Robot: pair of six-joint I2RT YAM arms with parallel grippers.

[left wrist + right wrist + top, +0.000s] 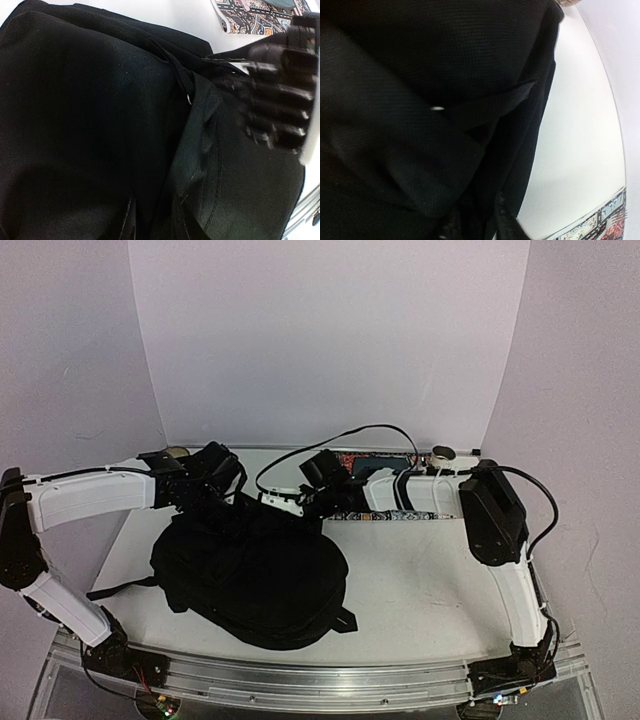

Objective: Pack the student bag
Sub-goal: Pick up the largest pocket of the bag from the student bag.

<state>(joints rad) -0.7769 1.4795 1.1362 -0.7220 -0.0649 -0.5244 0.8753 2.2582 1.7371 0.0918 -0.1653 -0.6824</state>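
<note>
Top external view: grip unclear for left gripper (226, 488), right gripper (312, 502) — pinch rim of soft black fabric backpack (260, 575), spread evenly.

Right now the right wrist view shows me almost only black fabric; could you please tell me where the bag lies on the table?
Observer: The student bag lies slumped on the table, left of centre.
Operator: And where are the two grippers?
Observer: The left gripper is at the bag's back rim, near the middle, and the right gripper is at its far right edge.
Operator: What is the patterned strip in my corner?
Observer: It looks like a patterned book, lying flat just beyond the bag toward the back.
</note>
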